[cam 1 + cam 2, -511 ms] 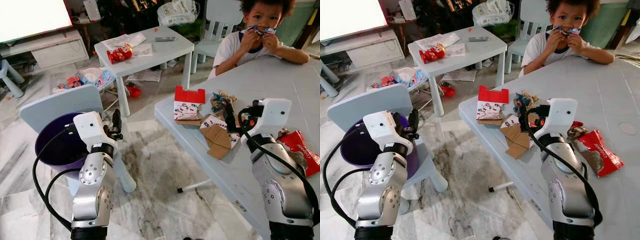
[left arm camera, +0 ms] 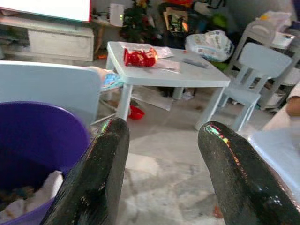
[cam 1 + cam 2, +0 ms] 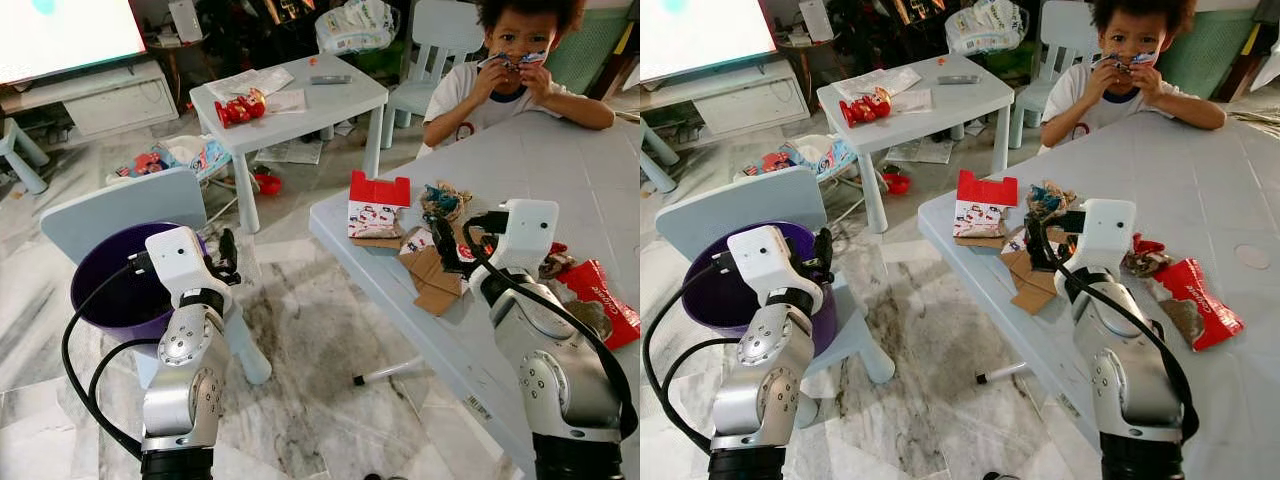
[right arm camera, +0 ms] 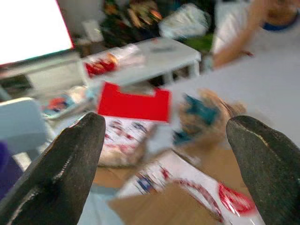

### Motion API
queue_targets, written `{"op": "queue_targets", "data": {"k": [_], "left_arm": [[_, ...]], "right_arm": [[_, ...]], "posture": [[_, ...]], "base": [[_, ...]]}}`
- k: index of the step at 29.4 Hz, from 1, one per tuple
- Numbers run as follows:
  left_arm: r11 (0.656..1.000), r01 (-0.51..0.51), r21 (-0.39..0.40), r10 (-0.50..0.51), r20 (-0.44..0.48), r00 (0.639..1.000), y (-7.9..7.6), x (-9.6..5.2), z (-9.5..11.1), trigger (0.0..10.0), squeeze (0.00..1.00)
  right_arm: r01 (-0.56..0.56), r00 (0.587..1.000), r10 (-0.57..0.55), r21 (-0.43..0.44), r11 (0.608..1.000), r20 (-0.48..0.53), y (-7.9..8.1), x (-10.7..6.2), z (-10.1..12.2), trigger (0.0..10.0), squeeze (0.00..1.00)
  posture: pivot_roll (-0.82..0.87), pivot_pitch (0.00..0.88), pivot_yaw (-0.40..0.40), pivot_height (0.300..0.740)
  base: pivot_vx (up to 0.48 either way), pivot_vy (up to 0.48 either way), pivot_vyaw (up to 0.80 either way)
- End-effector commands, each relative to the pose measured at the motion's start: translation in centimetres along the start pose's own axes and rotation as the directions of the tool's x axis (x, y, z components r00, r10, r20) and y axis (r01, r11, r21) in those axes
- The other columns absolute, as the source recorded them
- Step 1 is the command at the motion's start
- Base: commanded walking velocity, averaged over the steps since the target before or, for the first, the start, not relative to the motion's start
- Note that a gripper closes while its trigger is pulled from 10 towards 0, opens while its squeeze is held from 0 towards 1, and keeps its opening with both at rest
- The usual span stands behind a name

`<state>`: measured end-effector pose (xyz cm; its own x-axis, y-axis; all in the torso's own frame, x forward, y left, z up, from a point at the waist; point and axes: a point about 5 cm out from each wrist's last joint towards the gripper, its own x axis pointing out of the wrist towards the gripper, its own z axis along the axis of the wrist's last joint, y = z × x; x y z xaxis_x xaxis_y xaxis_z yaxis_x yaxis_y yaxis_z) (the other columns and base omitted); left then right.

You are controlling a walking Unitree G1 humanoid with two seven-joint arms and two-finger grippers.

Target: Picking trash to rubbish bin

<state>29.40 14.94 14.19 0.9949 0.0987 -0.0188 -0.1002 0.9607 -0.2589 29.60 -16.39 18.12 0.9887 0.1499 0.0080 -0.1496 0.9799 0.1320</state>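
Clearly the right gripper (image 4: 164,154) was the nearer one: it hovered low over the table (image 3: 560,180), fingers spread wide and holding nothing, with the flattened cardboard (image 3: 436,282) lying just ahead of and beneath the fingertips. Beyond it, along the same line, stood the red-topped box (image 3: 376,208) and a crumpled wrapper (image 3: 443,199); a red packet (image 3: 1196,306) lay off to the robot's right. The left gripper (image 2: 161,154), also parted and empty, hung beside the purple bin (image 3: 115,285), which sat on a chair on the robot's left, well apart from the trash. A person sat at the far edge.
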Motion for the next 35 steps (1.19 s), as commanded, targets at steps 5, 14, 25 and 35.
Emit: {"op": "queue_targets", "data": {"k": [5,14,25,35], "left_arm": [[0.999,0.04,0.019,-0.039,-0.039,0.998,-0.3,0.1,-0.5,10.0,0.0],[0.979,0.202,-0.024,-0.204,-0.176,0.963,-2.2,-0.6,-2.5,10.0,0.0],[0.945,0.325,-0.032,-0.32,-0.299,0.899,-3.3,-1.8,-4.3,10.0,0.0],[0.937,0.348,-0.015,-0.336,-0.296,0.894,-3.4,-1.9,-4.2,10.0,0.0]], "right_arm": [[0.041,0.999,-0.038,-0.116,0.992,0.024,-0.6,-0.3,0.9,10.0,0.0],[0.103,0.991,-0.115,-0.154,0.983,-0.071,-2.8,-0.9,-0.4,10.0,0.0],[0.094,0.974,-0.117,-0.124,0.988,-0.192,-2.6,-1.5,-2.4,10.0,0.0],[0.104,0.938,-0.155,-0.174,0.979,-0.309,-3.1,-2.3,-4.4,10.0,0.0]], "posture": [[0.0,0.089,-0.017,0.74],[-0.02,0.099,-0.017,0.74],[-0.01,0.113,-0.016,0.74],[-0.01,0.115,-0.015,0.74]], "base": [[0.0,0.0,0.0],[0.0,0.0,0.0],[0.0,0.0,0.0],[0.0,0.0,0.0]]}}
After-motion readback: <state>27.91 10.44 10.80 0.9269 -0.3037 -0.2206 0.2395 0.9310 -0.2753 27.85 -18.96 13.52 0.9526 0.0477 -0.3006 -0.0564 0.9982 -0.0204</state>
